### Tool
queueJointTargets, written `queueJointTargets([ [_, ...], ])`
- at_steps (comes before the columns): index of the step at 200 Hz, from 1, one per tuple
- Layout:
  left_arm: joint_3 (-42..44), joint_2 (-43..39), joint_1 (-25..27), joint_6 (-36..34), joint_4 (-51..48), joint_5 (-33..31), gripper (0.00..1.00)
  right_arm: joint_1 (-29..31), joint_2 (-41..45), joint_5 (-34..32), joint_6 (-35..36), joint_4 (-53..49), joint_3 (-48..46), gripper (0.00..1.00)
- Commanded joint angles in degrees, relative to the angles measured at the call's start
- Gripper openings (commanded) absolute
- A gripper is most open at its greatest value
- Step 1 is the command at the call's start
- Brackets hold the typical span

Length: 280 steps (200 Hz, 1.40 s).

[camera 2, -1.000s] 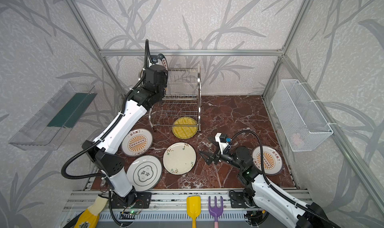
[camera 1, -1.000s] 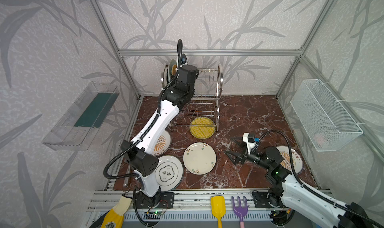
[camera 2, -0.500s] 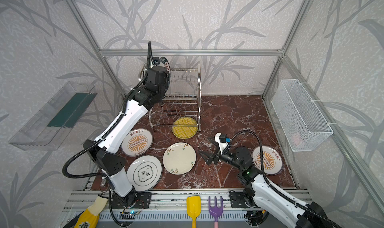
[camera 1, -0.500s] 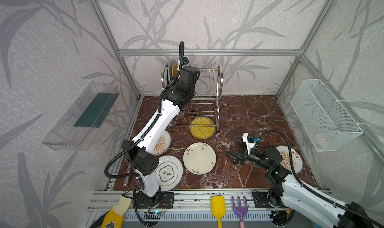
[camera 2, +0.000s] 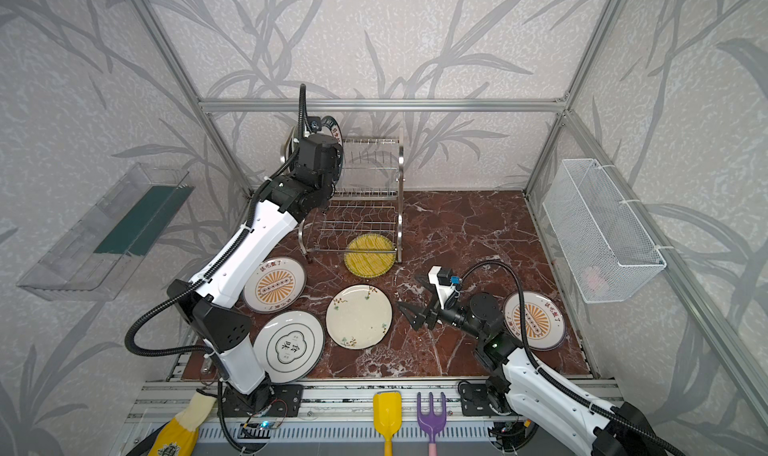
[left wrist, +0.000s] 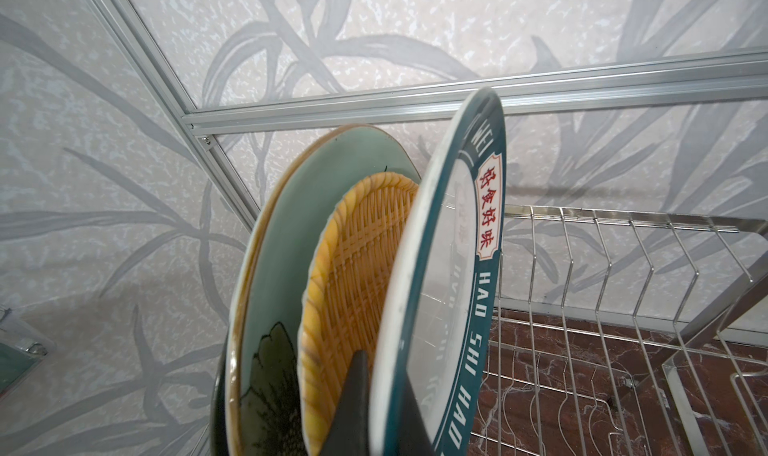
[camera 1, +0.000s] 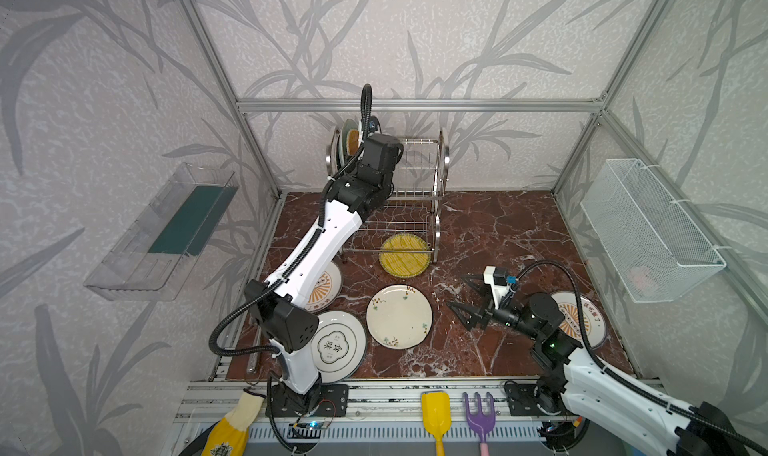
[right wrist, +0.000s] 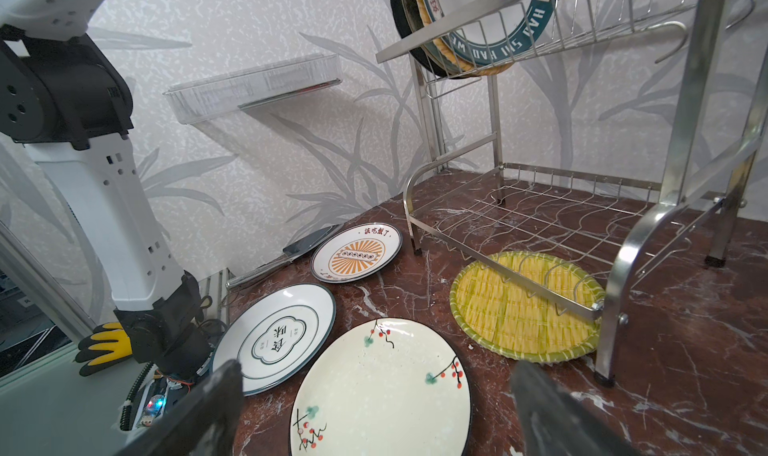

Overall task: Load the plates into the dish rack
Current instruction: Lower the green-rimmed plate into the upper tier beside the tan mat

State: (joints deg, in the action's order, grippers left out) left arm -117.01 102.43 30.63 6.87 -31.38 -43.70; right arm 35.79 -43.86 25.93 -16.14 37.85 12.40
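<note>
The dish rack [camera 1: 419, 184] [camera 2: 374, 184] stands at the back of the table. My left gripper [left wrist: 384, 391] is shut on the rim of the teal-rimmed white plate [left wrist: 457, 267] [camera 2: 332, 128], which stands upright in the upper tier. Beside it stand the orange woven-look plate [left wrist: 357, 258], the pale teal plate [left wrist: 282, 246] and a black plate [left wrist: 216, 391]. My right gripper [camera 1: 457, 291] [right wrist: 374, 387] hangs open just right of the cream floral plate [camera 1: 399, 317]. The yellow striped plate [camera 1: 405, 254] lies partly under the rack's front.
Flat on the table lie a Chinese-character plate [camera 1: 338, 346] and two orange-sunburst plates [camera 1: 324, 285] [camera 1: 579, 319]. A clear tray [camera 1: 166, 234] hangs on the left wall, a white mesh basket [camera 1: 648, 229] on the right. A yellow scoop [camera 1: 435, 412] and purple fork [camera 1: 480, 416] lie on the front rail.
My left wrist has edged slightly to the right along the rack's upper tier with the plate in its grip. The right arm has not moved.
</note>
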Motion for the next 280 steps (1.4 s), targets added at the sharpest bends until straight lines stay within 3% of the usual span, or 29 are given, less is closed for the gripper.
queueJointTargets([
  [1, -2.2, 0.5, 1.5, 1.4, -0.3, 0.6, 0.03, 0.4, -0.2, -0.5, 0.8, 0.3, 1.9, 0.99],
  [123, -16.9, 8.4, 3.5, -2.3, -6.5, -1.7, 0.0, 0.7, -0.5, -0.8, 0.8, -0.2, 2.1, 0.99],
  [280, -14.2, 8.2, 6.4, 4.2, -9.9, -3.0, 0.02, 1.0, -0.3, -1.3, 1.1, -1.6, 2.6, 0.99],
])
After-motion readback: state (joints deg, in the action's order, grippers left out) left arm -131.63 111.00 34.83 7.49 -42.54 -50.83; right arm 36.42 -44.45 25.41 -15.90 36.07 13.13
